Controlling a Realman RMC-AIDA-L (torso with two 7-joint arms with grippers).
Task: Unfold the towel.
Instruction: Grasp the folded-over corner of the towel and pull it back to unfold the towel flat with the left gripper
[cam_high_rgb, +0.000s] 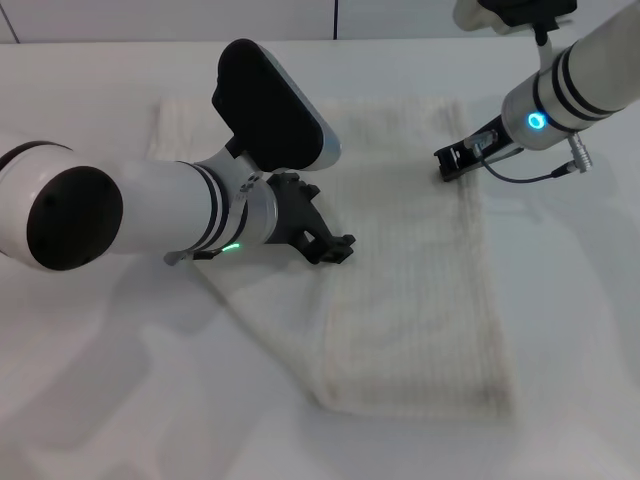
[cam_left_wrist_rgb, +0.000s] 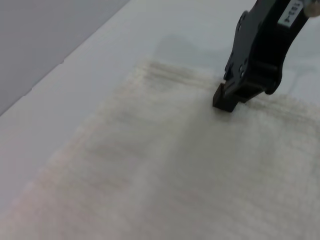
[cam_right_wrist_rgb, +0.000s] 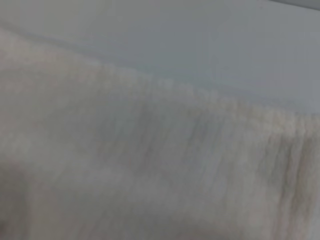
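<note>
Nearest the robot: bare white table (cam_high_rgb: 120, 400), matte, soft arm shadows across it. The towel (cam_high_rgb: 420, 300) lies flat on this surface, cream-white, faint ribbed stripes, still folded — a thicker band runs from the near edge toward the far side, right of centre, with a thinner layer spreading out to the left under the left arm.

Left gripper (cam_high_rgb: 325, 240) — middle of the towel's left portion, low over or on the cloth; black fingers point right and toward the near side. Whether they are apart or together cannot be told from here. A green light glows on the wrist.

Farther back, right gripper (cam_high_rgb: 452, 160) — at the towel's far right edge, tip down at the cloth. In the left wrist view the same right gripper (cam_left_wrist_rgb: 227, 100) has its fingertips pressed together against the towel (cam_left_wrist_rgb: 150, 165) near a hemmed edge; whether cloth is pinched between them is unclear. Blue ring lit on that wrist, a cable looping beside it.

Right wrist view: ribbed towel (cam_right_wrist_rgb: 150, 165) fills the view, table (cam_right_wrist_rgb: 200, 40) beyond its edge.

Beyond the table: pale wall (cam_high_rgb: 170, 18) with a dark vertical seam.
</note>
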